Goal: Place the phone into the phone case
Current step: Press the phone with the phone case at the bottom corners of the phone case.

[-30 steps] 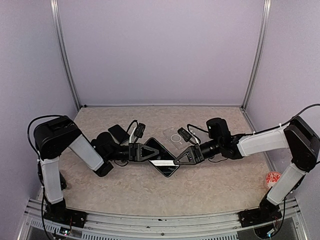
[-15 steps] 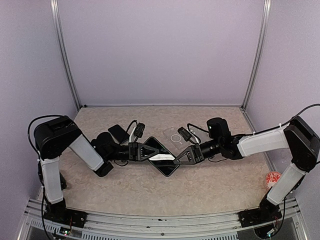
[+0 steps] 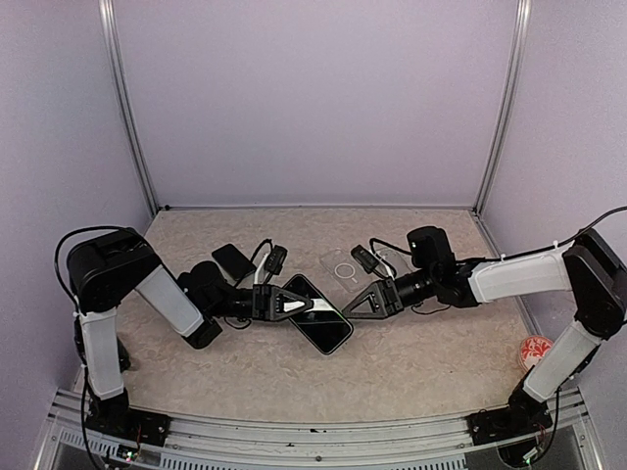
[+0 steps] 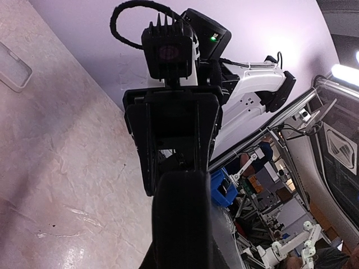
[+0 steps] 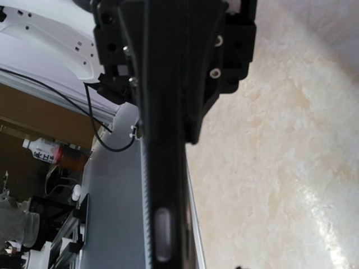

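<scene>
The black phone point(image 3: 329, 330) lies slanted just above the table's middle, between my two grippers. My left gripper point(image 3: 302, 305) is shut on its left end. My right gripper point(image 3: 345, 312) is opening at its right edge. In the right wrist view the phone's thin edge point(image 5: 161, 213) with a side button runs down the middle. In the left wrist view it is a dark slab point(image 4: 182, 224). The phone case point(image 3: 343, 264), clear with a white ring, lies flat behind the grippers, apart from the phone. Its corner shows in the left wrist view point(image 4: 12, 67).
A second black phone point(image 3: 233, 259) lies behind my left arm. A small red and white round thing point(image 3: 535, 350) sits near the right arm's base. Metal frame posts and lilac walls close off the back and sides.
The phone has kept its slant and its bright glare. My right gripper has shifted slightly back and to the right; my left gripper has pushed a little further right along the phone.
</scene>
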### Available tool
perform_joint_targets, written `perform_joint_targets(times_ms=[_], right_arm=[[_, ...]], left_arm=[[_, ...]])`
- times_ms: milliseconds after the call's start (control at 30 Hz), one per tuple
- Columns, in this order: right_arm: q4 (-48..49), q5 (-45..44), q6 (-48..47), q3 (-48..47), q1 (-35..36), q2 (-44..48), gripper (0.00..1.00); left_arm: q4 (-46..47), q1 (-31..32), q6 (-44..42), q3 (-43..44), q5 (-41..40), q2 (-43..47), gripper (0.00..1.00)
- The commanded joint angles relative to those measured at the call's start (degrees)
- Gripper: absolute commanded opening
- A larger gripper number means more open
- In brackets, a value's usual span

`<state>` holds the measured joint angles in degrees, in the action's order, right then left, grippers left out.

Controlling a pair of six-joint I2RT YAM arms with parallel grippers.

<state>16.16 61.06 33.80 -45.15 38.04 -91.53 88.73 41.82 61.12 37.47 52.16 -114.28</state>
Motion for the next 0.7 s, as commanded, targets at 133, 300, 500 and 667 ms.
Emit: perform_joint_targets(times_ms=[133,300,500,667], right_arm=[[1.49,-5.10,-3.91,2.74,0.39,3.43,0.45],[8.79,-8.24,-0.24,5.61,0.45,3.98,0.51],[14.28,-9.21,4.08,6.81,1.29,1.91,0.56],[20.10,-9.08,7.64,7.33,3.64,-0.58,0.59]], left_arm=[[5.01,-0.63,-0.32,-1.79,-6.10,1.64,0.00],[7.11,0.24,0.74,-2.02,-9.77,1.12,0.00],[7.07,1.27,-1.23,-2.57,-12.69,2.05,0.00],[7.32,1.83,-3.00,-3.26,-15.88,3.37,0.00]])
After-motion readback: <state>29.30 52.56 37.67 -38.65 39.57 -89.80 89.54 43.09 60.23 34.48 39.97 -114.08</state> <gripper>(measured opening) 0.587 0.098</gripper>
